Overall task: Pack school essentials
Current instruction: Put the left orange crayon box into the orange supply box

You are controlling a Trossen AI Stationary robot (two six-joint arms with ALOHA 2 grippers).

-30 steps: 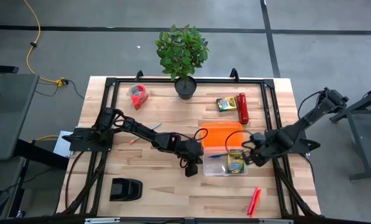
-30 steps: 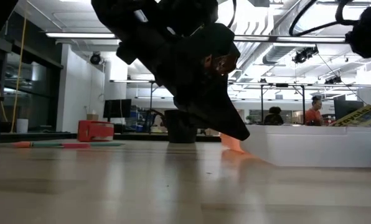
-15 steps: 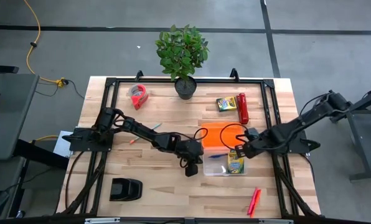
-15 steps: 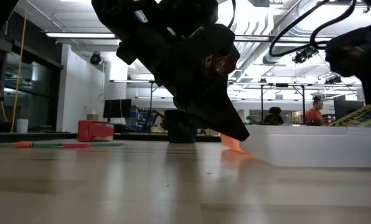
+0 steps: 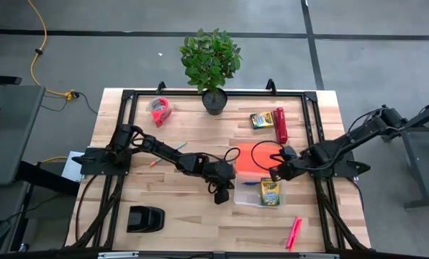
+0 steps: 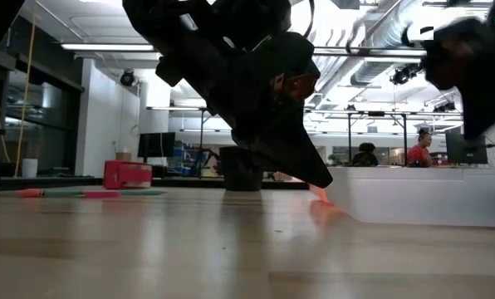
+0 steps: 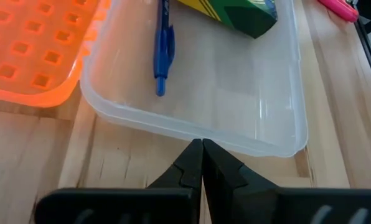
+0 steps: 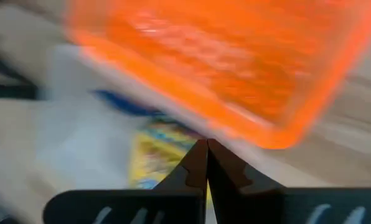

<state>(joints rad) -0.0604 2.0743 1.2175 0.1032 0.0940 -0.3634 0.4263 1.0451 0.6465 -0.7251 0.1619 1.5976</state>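
Observation:
A clear plastic case (image 5: 247, 196) lies flat on the table. Inside it are a blue pen (image 7: 163, 48) and a yellow-and-green crayon box (image 5: 271, 192). The case's orange lid (image 5: 252, 154) lies open on its far side. My left gripper (image 7: 202, 144) is shut at the case's left end. My right gripper (image 5: 275, 175) is shut and hovers above the line where case and lid meet; in the low view it hangs well above the case (image 6: 430, 195). A second crayon box (image 5: 261, 119) lies far right. Pink markers (image 5: 294, 232) lie near the front edge. My left gripper rests its shut fingertips against the rim of the case's left short side (image 7: 204, 135). It comes slanting down from the table's left. The case stays flat on the table.
A potted plant (image 5: 213, 65) stands at the far edge, with a red tape roll (image 5: 159, 110) to its left. A red cylinder (image 5: 280, 124) lies beside the second crayon box. A black object (image 5: 145, 218) sits near the front left. Small pens (image 5: 157, 162) lie by the left arm.
My right gripper has swung toward the table's left, over the case, sunk a little and tipped further down, staying shut. The crayon box, which stuck up above the case's rim in the low view, no longer shows there.

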